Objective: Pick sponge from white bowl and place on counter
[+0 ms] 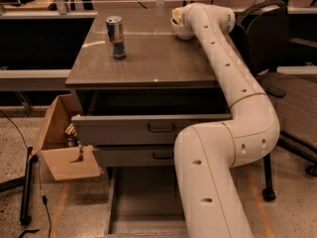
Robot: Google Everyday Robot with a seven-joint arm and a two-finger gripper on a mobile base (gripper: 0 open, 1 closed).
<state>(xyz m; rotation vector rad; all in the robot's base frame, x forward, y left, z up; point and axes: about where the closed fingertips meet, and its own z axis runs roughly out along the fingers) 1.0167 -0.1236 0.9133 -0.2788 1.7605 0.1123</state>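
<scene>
The white bowl stands at the back right of the grey-brown counter. The arm reaches across from the front right, and its cream-coloured gripper sits right over the bowl, covering part of its top. The yellow sponge is visible in the gripper's fingers, above the bowl's rim. Only the bowl's left rim, lower wall and foot show around the gripper.
A drink can stands upright at the back left of the counter. The cabinet's top drawer is pulled open. An open cardboard box sits on the floor at the left. A dark office chair stands to the right.
</scene>
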